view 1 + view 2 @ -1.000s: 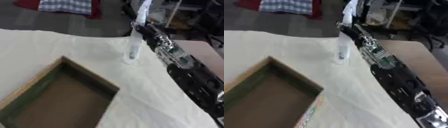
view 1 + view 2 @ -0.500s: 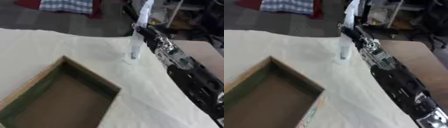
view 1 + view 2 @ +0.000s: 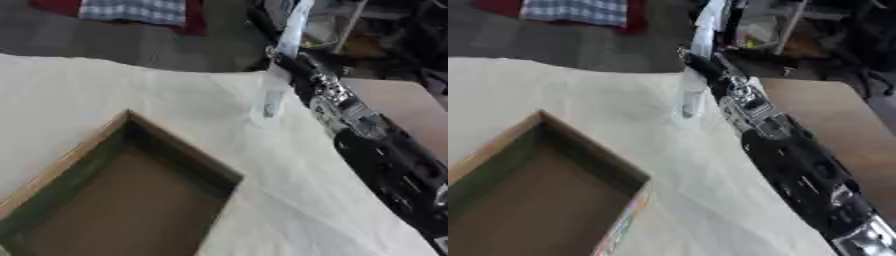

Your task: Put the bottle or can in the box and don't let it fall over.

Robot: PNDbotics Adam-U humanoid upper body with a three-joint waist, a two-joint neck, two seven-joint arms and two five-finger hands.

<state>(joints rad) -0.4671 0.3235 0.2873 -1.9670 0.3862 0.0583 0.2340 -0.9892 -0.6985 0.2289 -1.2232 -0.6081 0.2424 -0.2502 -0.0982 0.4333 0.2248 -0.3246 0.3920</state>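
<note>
A clear bottle point(image 3: 267, 106) stands upright on the white cloth point(image 3: 105, 95) near the table's far edge. My right arm point(image 3: 385, 155) runs from the lower right up along the bottle's right side. My right hand point(image 3: 284, 57) is level with the bottle's upper part and right against it. The hand is open and does not hold the bottle. An open cardboard box point(image 3: 179, 150) with a brown floor lies at the lower left, a little in front of and left of the bottle. My left hand shows in neither view.
A bare wooden tabletop point(image 3: 824, 115) lies right of the cloth. Beyond the far edge is dark floor with a checked cloth point(image 3: 131, 10) and cluttered furniture point(image 3: 780, 25). White cloth spreads between the box and my arm.
The whole picture has shifted a little, so the camera moved. The bottle, the box and my right arm keep their places relative to each other.
</note>
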